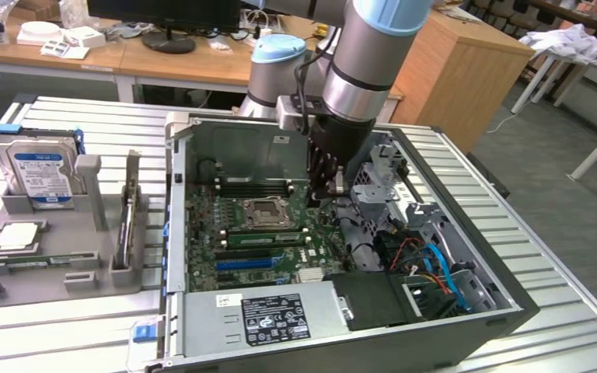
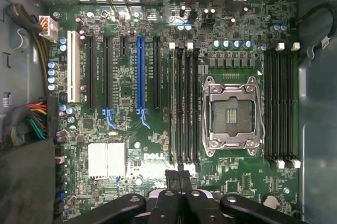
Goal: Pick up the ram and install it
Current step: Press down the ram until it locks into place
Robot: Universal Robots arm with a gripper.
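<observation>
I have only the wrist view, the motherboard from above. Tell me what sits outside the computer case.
Observer: A grey holder stands at the exterior view's left of the case, and a hard drive stands upright in it.
Operator: Report any ram in that holder.
Observer: A thin green stick lies flat in the holder below the drive. It looks like ram, but I cannot be sure.
Operator: Say how the arm enters.
Observer: The arm comes straight down from above into the open case.
</observation>
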